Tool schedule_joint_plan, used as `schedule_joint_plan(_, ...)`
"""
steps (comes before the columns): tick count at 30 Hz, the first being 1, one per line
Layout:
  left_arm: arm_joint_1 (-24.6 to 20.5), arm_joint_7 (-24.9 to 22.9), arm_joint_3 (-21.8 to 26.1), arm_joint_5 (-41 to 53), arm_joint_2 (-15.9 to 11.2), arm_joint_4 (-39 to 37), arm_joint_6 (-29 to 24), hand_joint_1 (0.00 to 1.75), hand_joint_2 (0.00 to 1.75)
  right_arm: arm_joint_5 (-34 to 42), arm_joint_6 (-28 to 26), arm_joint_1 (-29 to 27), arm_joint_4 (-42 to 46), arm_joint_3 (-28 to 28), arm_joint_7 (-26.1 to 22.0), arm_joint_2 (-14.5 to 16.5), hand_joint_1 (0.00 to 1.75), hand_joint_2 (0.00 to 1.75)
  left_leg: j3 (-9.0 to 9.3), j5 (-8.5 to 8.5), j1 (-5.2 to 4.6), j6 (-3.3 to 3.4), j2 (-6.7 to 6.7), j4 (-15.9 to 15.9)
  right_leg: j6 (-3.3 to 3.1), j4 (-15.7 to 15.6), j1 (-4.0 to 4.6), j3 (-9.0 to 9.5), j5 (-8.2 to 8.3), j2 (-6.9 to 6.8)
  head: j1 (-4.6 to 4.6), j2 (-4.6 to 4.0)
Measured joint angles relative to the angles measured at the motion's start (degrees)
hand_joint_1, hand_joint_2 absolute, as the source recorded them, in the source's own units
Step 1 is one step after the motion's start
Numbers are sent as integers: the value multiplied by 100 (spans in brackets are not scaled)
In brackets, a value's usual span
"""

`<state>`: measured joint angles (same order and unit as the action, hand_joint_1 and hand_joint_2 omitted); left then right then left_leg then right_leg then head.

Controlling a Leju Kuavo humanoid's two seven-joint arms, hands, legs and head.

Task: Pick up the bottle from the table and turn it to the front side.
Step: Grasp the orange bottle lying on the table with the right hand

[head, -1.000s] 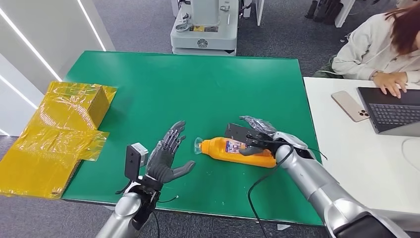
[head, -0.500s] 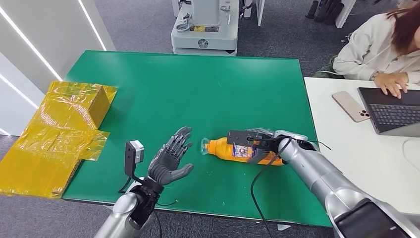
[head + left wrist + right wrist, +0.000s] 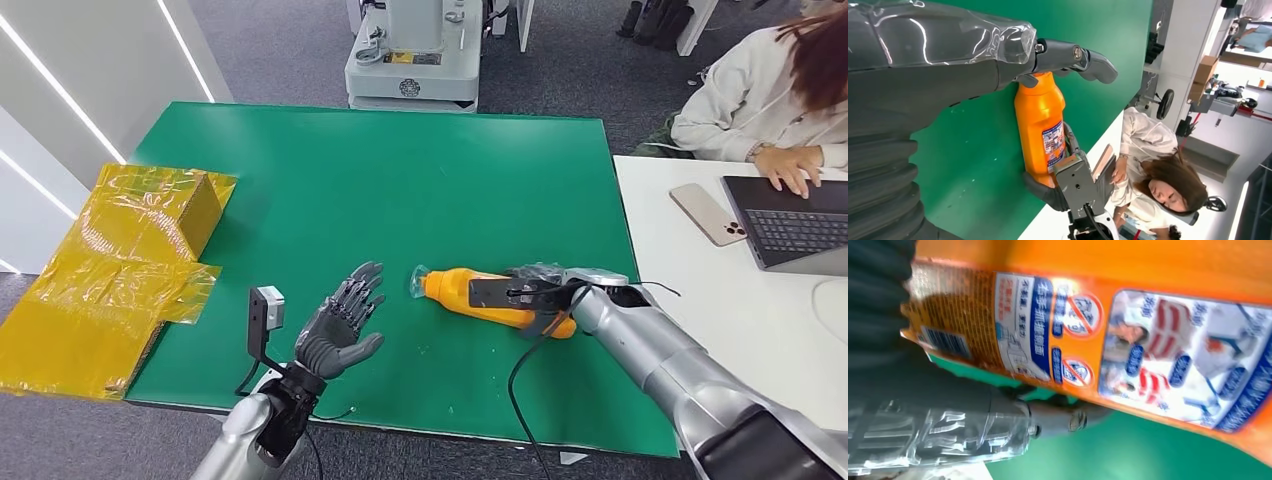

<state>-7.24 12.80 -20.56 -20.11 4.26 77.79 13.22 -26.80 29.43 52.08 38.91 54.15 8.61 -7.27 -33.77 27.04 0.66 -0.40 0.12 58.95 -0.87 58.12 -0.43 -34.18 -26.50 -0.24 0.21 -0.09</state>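
Note:
An orange bottle point(image 3: 465, 293) with a printed label lies nearly level over the green table point(image 3: 400, 180), its clear cap toward my left hand. My right hand point(image 3: 540, 297) grips the bottle's body, fingers around it. I cannot tell whether the bottle touches the table. The right wrist view shows the label point(image 3: 1128, 340) up close, with a right finger stretched out straight beneath it. My left hand point(image 3: 340, 322) stands with its fingers spread and holds nothing, a short gap left of the cap. In the left wrist view the bottle point(image 3: 1040, 120) lies beyond the left hand point(image 3: 948, 75).
A yellow foil-wrapped box point(image 3: 130, 250) sits at the table's left edge. A white desk on the right holds a phone point(image 3: 706, 213) and a laptop point(image 3: 790, 225), with a person point(image 3: 760, 90) typing. A grey machine base point(image 3: 412, 60) stands past the far edge. A black cable point(image 3: 520, 380) hangs from my right wrist.
My right hand has closed on the bottle and carried it a little right, rolling the label away from the head view. The left hand has shifted slightly.

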Motion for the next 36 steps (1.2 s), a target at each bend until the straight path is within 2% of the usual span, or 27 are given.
schedule_joint_plan(1,15,-4,16,0,5,0,1,0,175,-35,-20,4,33,48,12,-18,11,175,0,0,0,0,0,0,0,0,0,0,0,0,0,0)
schedule_joint_plan(3,41,-17,49,0,11,0,1,0,175,-99,-67,19,97,136,42,-46,87,175,0,0,0,0,0,0,0,0,0,0,0,0,1,0)
schedule_joint_plan(4,56,-31,64,0,13,0,1,0,175,-144,-92,31,130,182,65,-57,130,175,0,0,0,0,0,0,0,0,0,-1,0,0,0,0)
schedule_joint_plan(5,74,-45,79,-1,17,0,1,0,175,-197,-114,48,164,233,99,-67,163,175,0,0,0,0,0,0,0,0,0,-1,0,0,0,0)
schedule_joint_plan(7,106,-69,99,-4,30,0,1,0,175,-318,-134,90,223,337,172,-83,175,175,0,0,0,0,0,0,0,0,0,-1,0,0,-1,0)
schedule_joint_plan(19,194,-92,167,-17,99,0,2,0,175,-512,-237,190,453,715,259,-226,175,175,0,0,0,0,-1,0,0,-1,0,0,0,0,1,0)
schedule_joint_plan(25,290,-121,196,-8,104,1,32,0,175,-379,-471,7,666,770,142,-457,175,175,2,1,0,1,-1,0,0,-2,0,1,0,-1,-1,0)
schedule_joint_plan(29,450,20,212,174,95,3,22,0,175,433,-939,-397,981,467,-244,-742,175,175,5,4,1,4,-6,0,3,-5,0,7,-3,-6,0,1)
schedule_joint_plan(33,514,272,246,564,74,4,-239,0,175,1810,-1247,-1121,1398,-289,-936,-948,175,175,5,6,1,6,-8,0,5,-7,1,13,-4,-10,1,0)
schedule_joint_plan(36,463,413,253,946,46,40,-521,0,175,2241,-1671,-1751,1786,-868,-1325,-947,175,175,6,8,2,7,-6,0,5,-6,2,14,-4,-9,0,0)
